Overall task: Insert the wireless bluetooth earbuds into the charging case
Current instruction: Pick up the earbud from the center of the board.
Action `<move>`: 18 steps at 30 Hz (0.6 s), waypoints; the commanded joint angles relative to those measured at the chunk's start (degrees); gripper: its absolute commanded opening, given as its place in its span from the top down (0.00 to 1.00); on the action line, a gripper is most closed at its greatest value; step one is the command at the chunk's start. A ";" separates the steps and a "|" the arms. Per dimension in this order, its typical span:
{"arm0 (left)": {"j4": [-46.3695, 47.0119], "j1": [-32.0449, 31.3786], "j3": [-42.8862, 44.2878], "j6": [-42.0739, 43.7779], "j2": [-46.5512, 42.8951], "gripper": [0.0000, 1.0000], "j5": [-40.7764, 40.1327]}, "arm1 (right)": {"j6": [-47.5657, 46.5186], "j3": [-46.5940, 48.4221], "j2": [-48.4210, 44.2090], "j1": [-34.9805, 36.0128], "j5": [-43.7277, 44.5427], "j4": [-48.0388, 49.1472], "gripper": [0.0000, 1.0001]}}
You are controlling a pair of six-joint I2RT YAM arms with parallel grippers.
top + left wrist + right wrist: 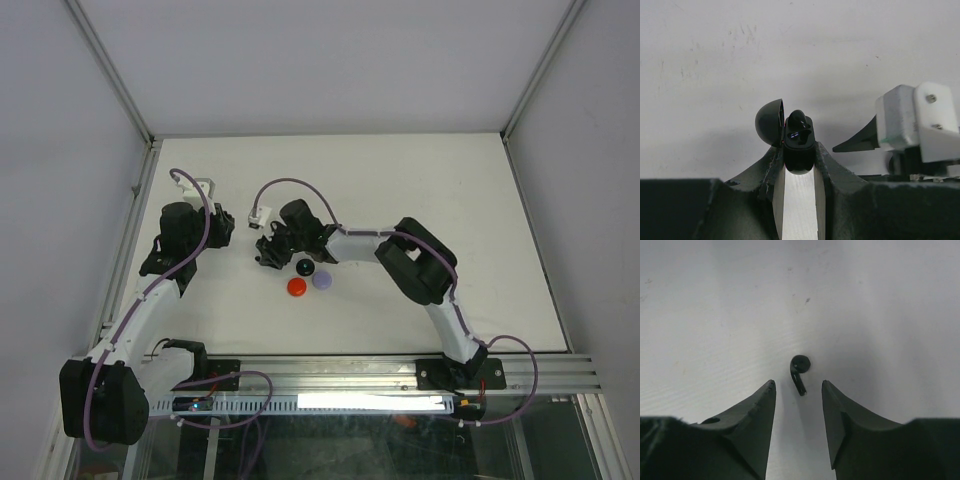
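Roughly midway, judging by the layout. Clamping a black charging case [800, 139] in the left gripper [799, 150], jaws drawn almost closed against its sides, lid [769, 122] swung open toward centre-left of the left wrist view. Showing a dark rounded lump at the case's top, possibly one bud already seated; cannot tell. Hovering the right gripper [798, 384] over a single black earbud [800, 369], jaws part open and gripping nothing, the bud lying flat on the white table [715, 315] at frame centre, between and just beyond the fingertips, touching neither. Remaining, by this reading: closing on that bud, carrying it across, seating it in the case. Noting also, in the overhead view just lower-right of the right gripper, a black disc [305, 266], a red disc [297, 286], a lilac disc [322, 280], clustered close together, none held.
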 commanded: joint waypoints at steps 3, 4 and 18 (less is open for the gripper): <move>3.10 0.83 1.06 0.98 -0.77 0.97 -0.51 | -0.85 5.06 3.61 2.51 1.22 2.45 0.55; 3.11 0.82 1.12 0.91 -0.68 0.97 -0.36 | -1.29 5.32 3.87 2.77 2.10 2.52 0.55; 3.12 0.76 1.25 0.99 -0.43 0.97 0.12 | -5.77 2.51 2.53 4.18 12.29 -0.81 0.77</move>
